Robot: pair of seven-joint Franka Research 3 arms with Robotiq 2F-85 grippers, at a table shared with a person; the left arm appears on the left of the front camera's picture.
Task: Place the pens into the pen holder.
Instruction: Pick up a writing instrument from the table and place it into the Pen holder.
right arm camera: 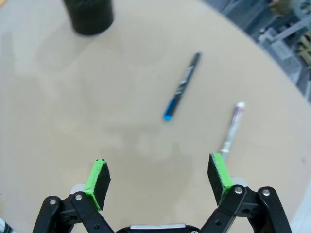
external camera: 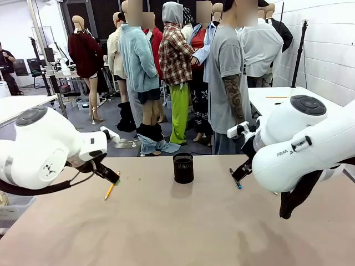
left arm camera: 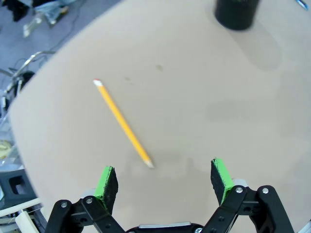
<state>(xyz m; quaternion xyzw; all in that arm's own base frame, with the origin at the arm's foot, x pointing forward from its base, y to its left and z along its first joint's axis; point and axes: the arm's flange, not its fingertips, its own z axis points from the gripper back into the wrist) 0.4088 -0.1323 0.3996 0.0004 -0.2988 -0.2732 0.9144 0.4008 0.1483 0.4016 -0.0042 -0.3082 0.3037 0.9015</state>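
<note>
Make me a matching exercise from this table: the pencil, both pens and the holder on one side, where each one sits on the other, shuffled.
1 pencil
2 blue-tipped pen
3 silvery pen
4 pen holder

A stands upright at the middle of the table
B lies ahead of the left gripper
C lies closest to the right gripper
D lies between pen holder and silvery pen

Pairs: 1-B, 2-D, 3-C, 4-A

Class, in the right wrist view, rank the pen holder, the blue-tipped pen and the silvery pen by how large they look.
1. Pen holder, bulkiest, though cropped at the top edge.
2. Blue-tipped pen.
3. Silvery pen, shorter-looking; its near end may be hidden.
</note>
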